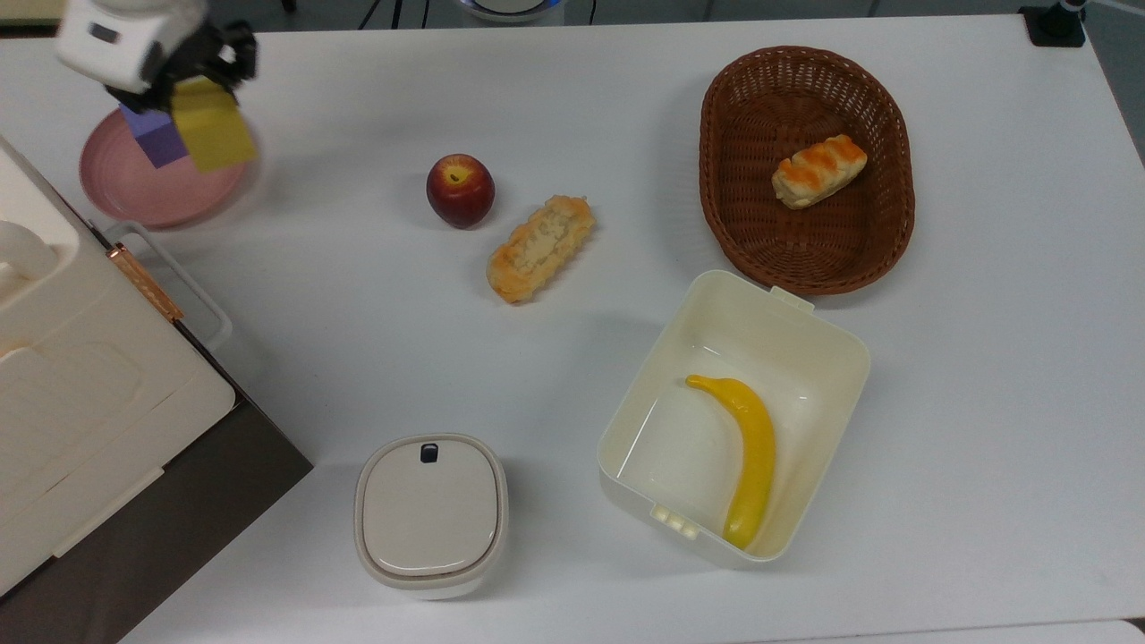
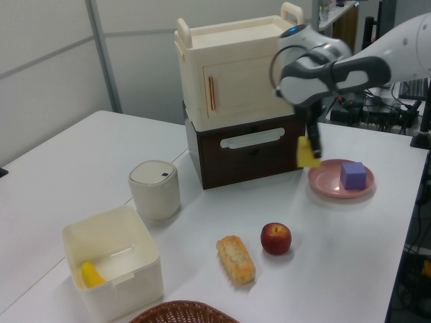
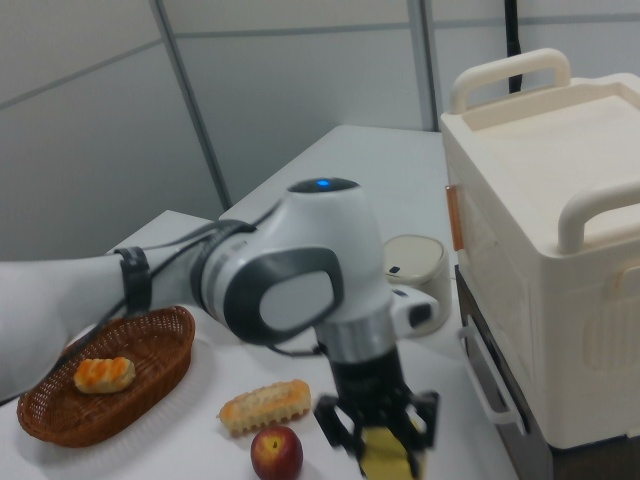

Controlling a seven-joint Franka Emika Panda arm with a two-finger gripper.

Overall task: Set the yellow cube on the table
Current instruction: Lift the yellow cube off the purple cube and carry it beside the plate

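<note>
The yellow cube (image 1: 213, 134) hangs in the air with my gripper (image 1: 202, 82) opening around its top. In the top view it is over the right rim of the pink plate (image 1: 152, 201), just right of the purple cube (image 1: 150, 143) that rests on the plate. The left view has the yellow cube (image 2: 308, 153) left of the plate (image 2: 330, 184) and well above the white table (image 2: 337, 256), between the gripper's fingers. Low in the right view, the gripper's fingers are around the yellow cube (image 3: 386, 456) beside the apple (image 3: 277, 452).
An apple (image 1: 460, 190) and a bread roll (image 1: 540, 248) lie mid-table. A brown basket (image 1: 886, 224) holds another roll. A white box (image 1: 805, 331) holds a banana (image 1: 750, 452). A lidded canister (image 1: 431, 514) and a cream-and-brown cabinet (image 1: 80, 402) stand at the top view's left.
</note>
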